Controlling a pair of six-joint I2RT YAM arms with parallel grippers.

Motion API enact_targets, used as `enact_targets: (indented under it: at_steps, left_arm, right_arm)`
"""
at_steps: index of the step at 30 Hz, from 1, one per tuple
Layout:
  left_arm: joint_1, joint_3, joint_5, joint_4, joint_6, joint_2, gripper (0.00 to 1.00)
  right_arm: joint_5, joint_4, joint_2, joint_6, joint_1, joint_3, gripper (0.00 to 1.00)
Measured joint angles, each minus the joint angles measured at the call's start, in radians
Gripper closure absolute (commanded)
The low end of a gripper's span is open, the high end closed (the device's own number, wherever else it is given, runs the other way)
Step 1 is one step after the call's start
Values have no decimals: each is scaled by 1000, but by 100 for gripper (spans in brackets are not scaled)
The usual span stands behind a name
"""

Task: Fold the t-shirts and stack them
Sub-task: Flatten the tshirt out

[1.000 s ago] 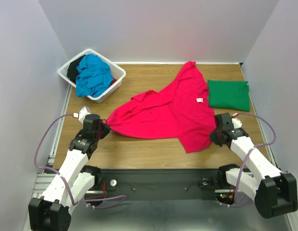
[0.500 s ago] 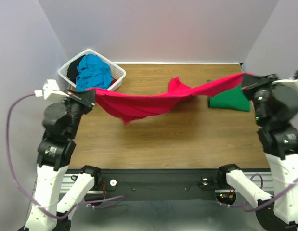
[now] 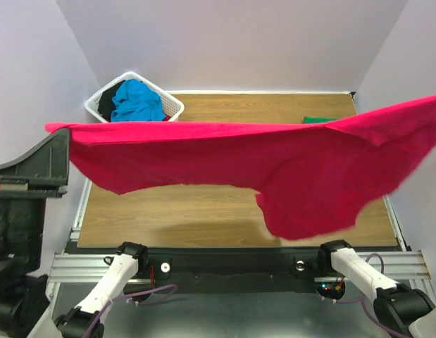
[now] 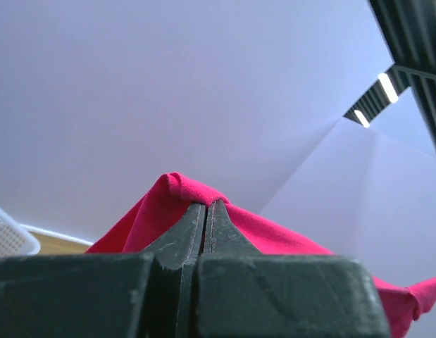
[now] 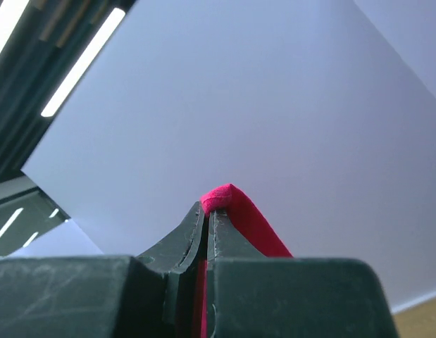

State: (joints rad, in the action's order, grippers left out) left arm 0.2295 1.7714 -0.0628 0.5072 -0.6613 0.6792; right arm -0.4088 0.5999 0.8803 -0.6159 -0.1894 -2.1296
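Left jaws and right jaws clamp one crimson-pink t-shirt [image 3: 274,169] aloft. One turquoise t-shirt [image 3: 136,98] lies in the far-left basket [image 3: 174,105], one green t-shirt [image 3: 318,120] far right.

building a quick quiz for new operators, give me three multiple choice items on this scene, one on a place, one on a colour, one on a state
1. Where is the turquoise-blue t-shirt?
A in the white basket
B on the floor
C on a shelf

2. What colour is the raised t-shirt?
A green
B crimson-pink
C black

3. How are the left gripper and the right gripper?
A open and empty
B shut on the raised t-shirt
C shut on nothing

Answers:
1 A, it lies bunched inside the basket.
2 B, the top view shows crimson-pink cloth stretched across the scene.
3 B, each wrist view shows the jaws closed on pink cloth.
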Motion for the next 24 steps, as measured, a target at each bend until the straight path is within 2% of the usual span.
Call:
enact_targets:
  at_steps: [7, 11, 14, 18, 24]
  left_arm:
    - [0, 55, 62, 33, -1, -27, 100]
    - [0, 40, 79, 42, -2, -28, 100]
    - [0, -25, 81, 15, -2, -39, 100]
    - [0, -209, 60, -37, -5, -45, 100]
    - [0, -638, -55, -164, -35, 26, 100]
  right_arm:
    - [39, 2, 11, 18, 0, -141, 100]
    - [42, 0, 12, 24, 0, -131, 100]
    - [42, -7, 17, 32, 0, -85, 100]
    - [18, -21, 48, 38, 0, 63, 99]
    - [-21, -127, 202, 43, 0, 450, 99]
